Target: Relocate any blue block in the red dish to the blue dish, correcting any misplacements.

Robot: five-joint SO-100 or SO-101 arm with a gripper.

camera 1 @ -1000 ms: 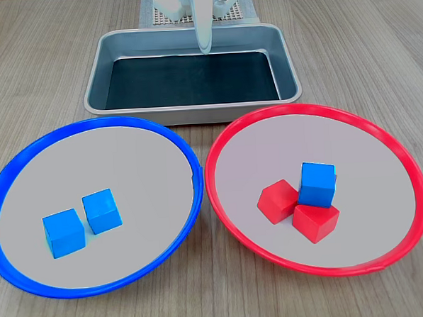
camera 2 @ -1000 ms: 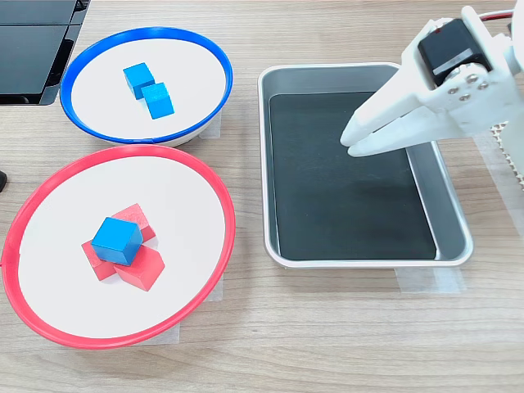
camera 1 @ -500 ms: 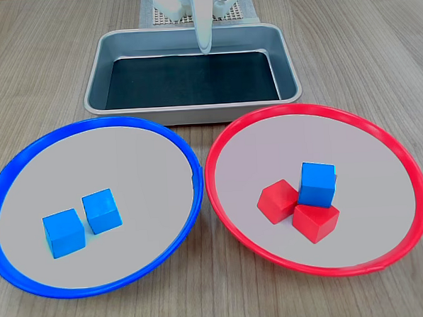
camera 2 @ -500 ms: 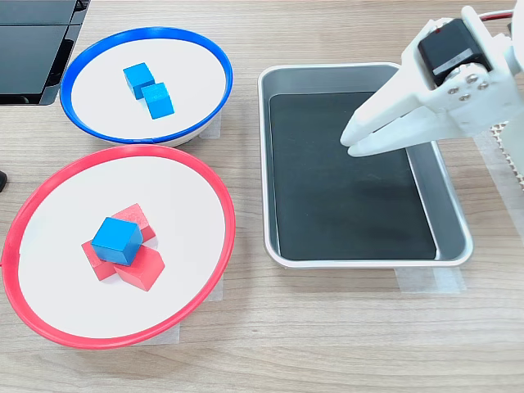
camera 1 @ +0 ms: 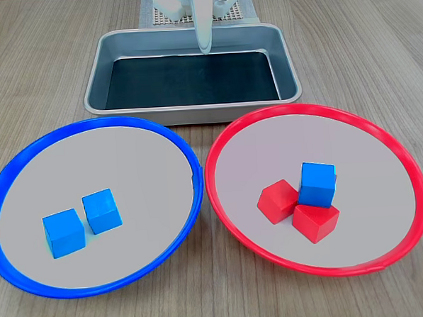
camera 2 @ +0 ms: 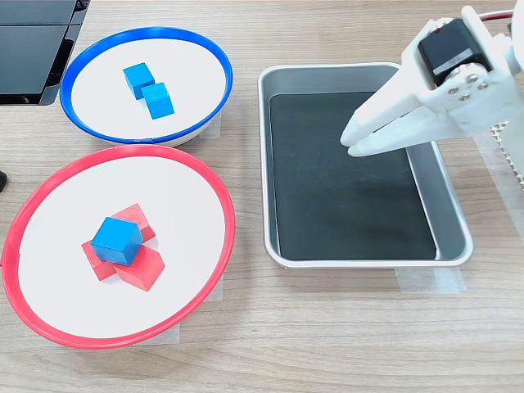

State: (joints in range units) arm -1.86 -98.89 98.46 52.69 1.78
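Observation:
In the red dish (camera 1: 403, 162) (camera 2: 214, 192) a blue block (camera 1: 317, 184) (camera 2: 115, 239) rests on top of three red cubes (camera 1: 277, 201) (camera 2: 137, 266). The blue dish (camera 1: 186, 153) (camera 2: 221, 70) holds two more blue blocks (camera 1: 63, 233) (camera 1: 101, 210) (camera 2: 138, 76) (camera 2: 158, 100) side by side. My white gripper (camera 1: 204, 47) (camera 2: 347, 140) hangs shut and empty above the metal tray, far from both dishes.
A rectangular metal tray (camera 1: 97, 72) (camera 2: 454, 246) with a dark floor sits between the arm's base and the dishes. A black object (camera 2: 33, 45) lies at the second exterior view's top left corner. Bare wood tabletop surrounds everything.

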